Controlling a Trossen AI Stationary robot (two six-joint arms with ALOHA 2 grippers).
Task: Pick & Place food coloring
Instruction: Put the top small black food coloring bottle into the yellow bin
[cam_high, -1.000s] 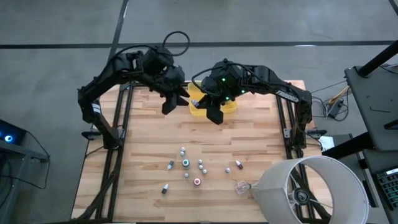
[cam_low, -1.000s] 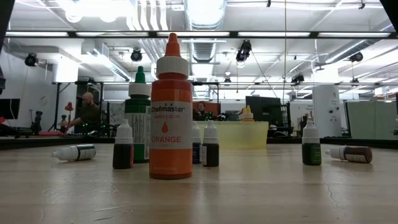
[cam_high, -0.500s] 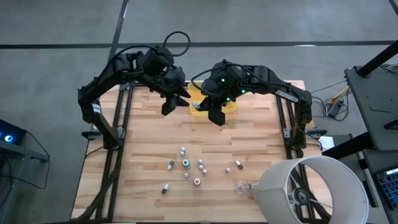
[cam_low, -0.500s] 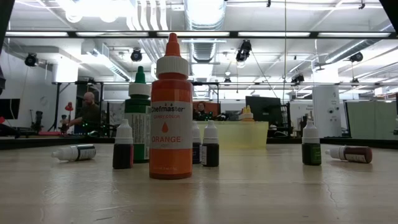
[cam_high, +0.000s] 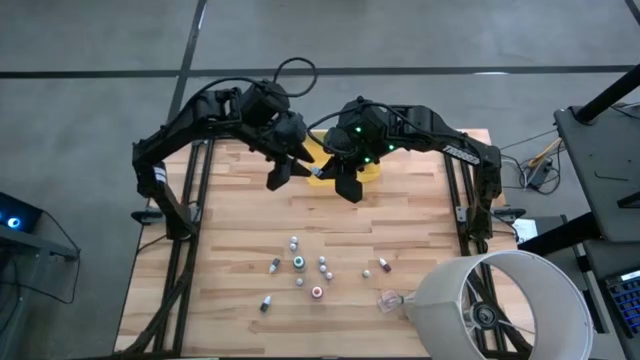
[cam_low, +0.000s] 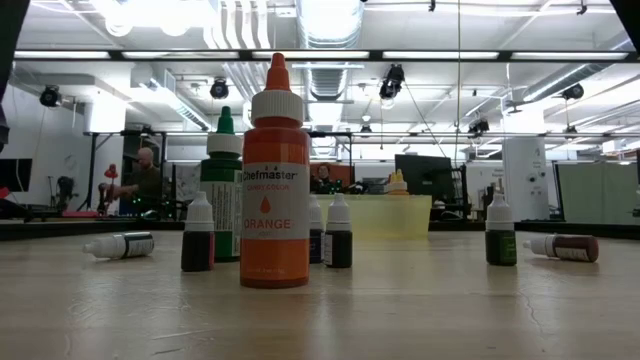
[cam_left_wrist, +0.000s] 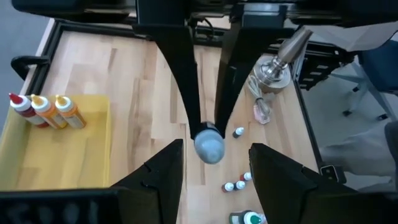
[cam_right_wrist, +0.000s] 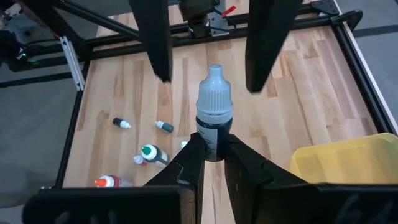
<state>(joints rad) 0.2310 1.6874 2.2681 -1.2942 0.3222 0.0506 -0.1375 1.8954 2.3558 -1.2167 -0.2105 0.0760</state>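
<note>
My right gripper (cam_high: 345, 183) is shut on a small food coloring bottle (cam_right_wrist: 213, 115) with a dark body and a white cap, above the table's far middle. My left gripper (cam_high: 283, 172) is open just left of it; its two fingers (cam_right_wrist: 155, 43) stand on either side of the line beyond the cap, apart from it. The yellow tray (cam_left_wrist: 56, 155) holds three bottles (cam_left_wrist: 43, 111) with red, yellow and orange caps. Several more bottles (cam_high: 300, 264) stand or lie on the table's near middle, among them an orange one (cam_low: 275, 175) and a green-capped one (cam_low: 222, 185). My right gripper pinches the bottle's dark body (cam_right_wrist: 211, 142), just below the white cap, between its two fingers. The bottle lies along the fingers and sticks out past their tips, cap (cam_left_wrist: 208, 146) toward my left gripper. It is lifted clear of the table.
A large white lampshade-like cylinder (cam_high: 500, 305) sits at the near right corner, with a clear crumpled plastic scrap (cam_high: 388, 298) beside it. Dark frame rails (cam_high: 195, 230) run along the table's left and right sides. People (cam_low: 135, 180) show in the room beyond.
My left gripper has moved a little toward the table's right, closer to my right gripper and the bottle it holds. The bottles on the table have stayed in place.
</note>
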